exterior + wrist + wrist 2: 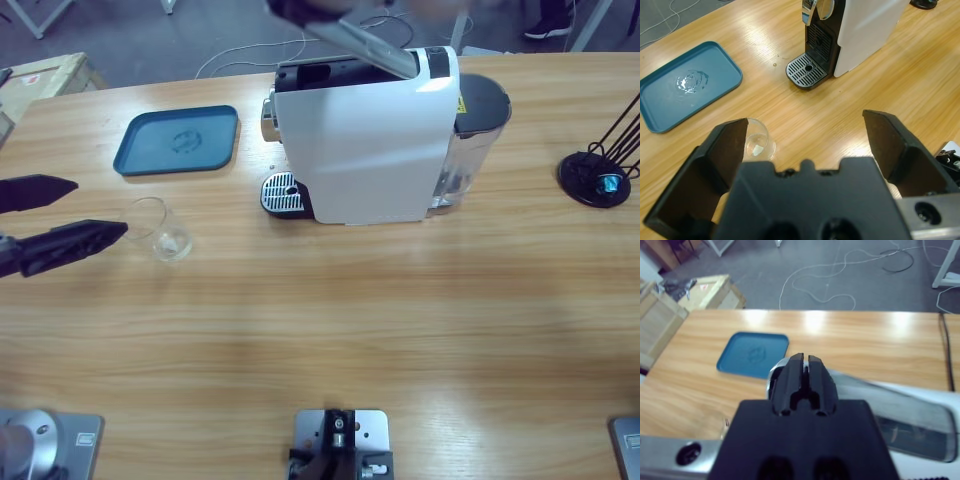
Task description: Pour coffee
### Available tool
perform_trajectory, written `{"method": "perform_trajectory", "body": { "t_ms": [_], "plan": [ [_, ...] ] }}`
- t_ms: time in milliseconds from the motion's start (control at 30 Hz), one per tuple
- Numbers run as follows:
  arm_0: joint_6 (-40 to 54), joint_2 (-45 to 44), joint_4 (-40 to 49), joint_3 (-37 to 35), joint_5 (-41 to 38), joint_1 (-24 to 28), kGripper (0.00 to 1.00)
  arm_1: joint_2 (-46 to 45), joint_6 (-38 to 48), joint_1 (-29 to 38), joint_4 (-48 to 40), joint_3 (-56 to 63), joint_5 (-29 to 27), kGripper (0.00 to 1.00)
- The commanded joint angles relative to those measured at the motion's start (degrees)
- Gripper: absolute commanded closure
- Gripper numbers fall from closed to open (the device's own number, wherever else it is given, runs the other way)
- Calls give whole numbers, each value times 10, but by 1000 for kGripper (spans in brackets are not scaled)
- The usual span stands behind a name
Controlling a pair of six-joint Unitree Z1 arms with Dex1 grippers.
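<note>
Left tool [100,212] spread wide at frame left, beside empty glass [160,229]; right tool [803,382] pressed together over coffee machine [365,140].

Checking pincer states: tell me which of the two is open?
The left pincer, jaws spread wide beside the clear glass; the right pincer has its jaws closed together above the coffee machine.

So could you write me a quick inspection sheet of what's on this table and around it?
Surface: wooden table, bare in front.
Job's things: empty glass near the left fingers; coffee machine with its lever raised and its drip grate bare; no coffee seen.
Clutter: blue tray, capsule stand holding a blue capsule.
Grippers: left gripper open beside the glass; right gripper shut above the machine.
Cables: white cables on the floor.
Surroundings: wooden crates.
</note>
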Motion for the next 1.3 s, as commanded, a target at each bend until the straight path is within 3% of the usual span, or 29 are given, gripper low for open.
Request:
{"method": "perform_trajectory", "body": {
  "t_ms": [33,967,1133,1200,1300],
  "plan": [
    [-8,-12,9,24,8,-6,9,96,7,22,2,32,26,1000],
    [-14,-20,14,29,9,-6,9,127,13,-19,16,107,62,1000],
    [-15,-27,16,26,16,-6,9,69,-27,-19,20,105,48,978],
    [-18,-25,16,26,30,-6,9,-10,-70,-19,46,103,41,30],
    [-65,-10,17,29,84,-6,9,-136,-107,-19,93,114,41,0]
  ]
}}
